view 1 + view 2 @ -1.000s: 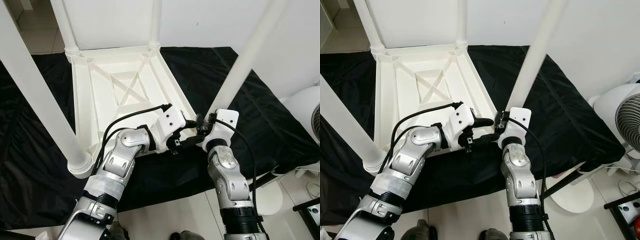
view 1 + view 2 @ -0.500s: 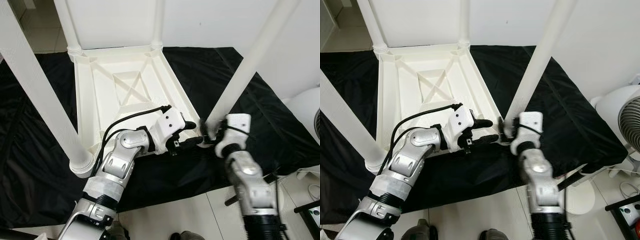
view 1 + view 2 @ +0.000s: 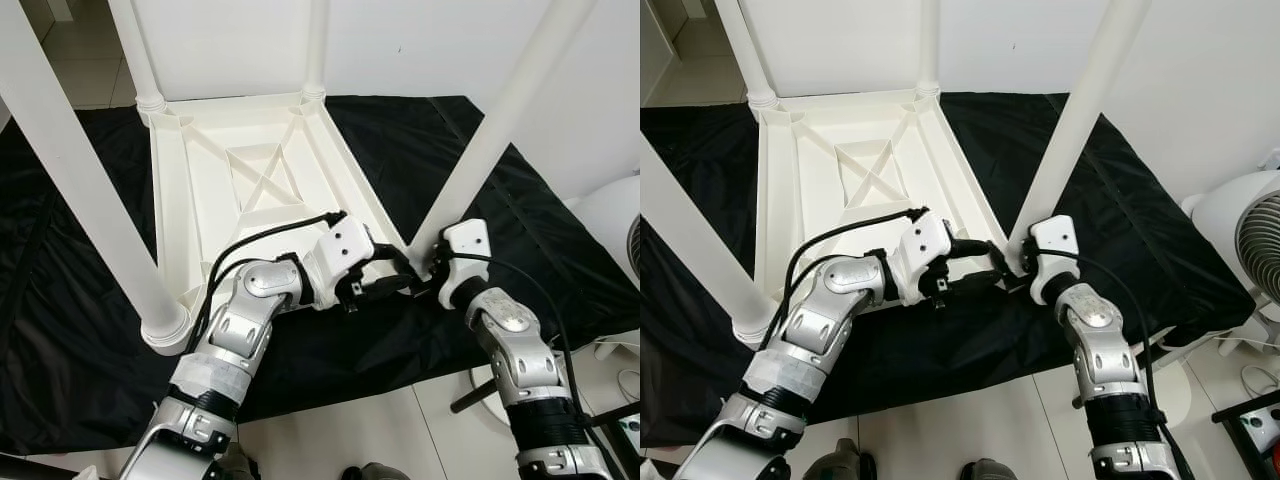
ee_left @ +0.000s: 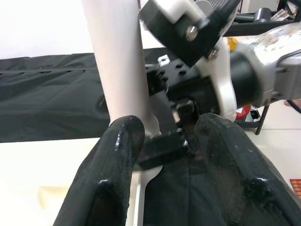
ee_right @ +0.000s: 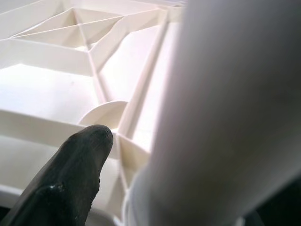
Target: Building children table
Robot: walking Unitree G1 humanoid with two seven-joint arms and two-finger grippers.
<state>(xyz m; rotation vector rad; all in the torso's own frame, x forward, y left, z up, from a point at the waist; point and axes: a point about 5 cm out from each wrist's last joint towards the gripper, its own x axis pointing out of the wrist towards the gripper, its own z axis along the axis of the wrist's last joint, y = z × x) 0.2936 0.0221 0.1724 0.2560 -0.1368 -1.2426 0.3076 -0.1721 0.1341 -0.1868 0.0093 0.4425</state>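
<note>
No text, label, brand or number can be read anywhere in these pictures. The white plastic table (image 3: 250,180) is plain and unmarked. The black sheet (image 3: 520,230) beneath it carries no print either.

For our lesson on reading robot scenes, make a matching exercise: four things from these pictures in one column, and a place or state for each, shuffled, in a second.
Column one
1. table top
2. black cloth
3. right gripper
4. fan

Column two
A. stands on the floor at the robot's right
B. lies upside down, ribs showing, legs pointing up
C. spread under the white table
D. at the foot of the near right leg

Pairs: 1-B, 2-C, 3-D, 4-A
</note>
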